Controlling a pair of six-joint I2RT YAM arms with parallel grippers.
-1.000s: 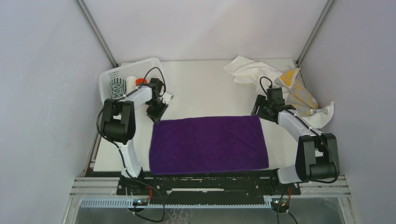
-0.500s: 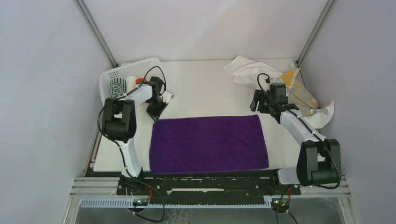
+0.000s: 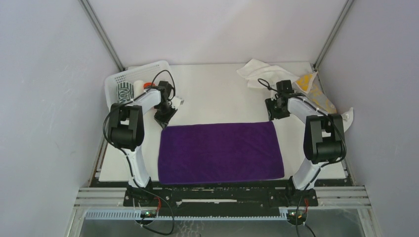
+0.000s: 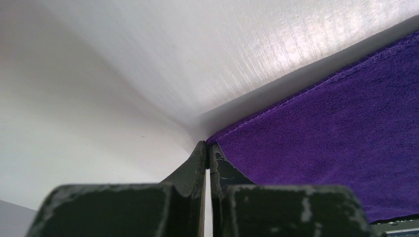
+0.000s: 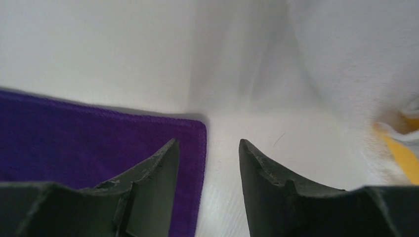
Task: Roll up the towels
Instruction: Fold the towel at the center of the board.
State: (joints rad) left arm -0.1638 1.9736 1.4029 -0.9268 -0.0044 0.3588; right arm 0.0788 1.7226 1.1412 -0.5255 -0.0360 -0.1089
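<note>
The purple towel (image 3: 221,152) lies flat, a plush rectangle with a stitched hem. At its far-left corner the left gripper (image 4: 207,144) has its fingers pressed together; the right gripper (image 5: 208,143), fingers spread, straddles the far-right corner.

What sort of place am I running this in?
Probably a lab test cell: plain walls on a metal frame, arms bolted to a rail, one white table with a purple towel and a basket.

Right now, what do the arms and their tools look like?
The left arm and right arm have white links and bulky black joint housings, with thin black cables looping at the wrists. The left tool and right tool each have two dark, tapered fingers with scuffed, pale-worn edges.
</note>
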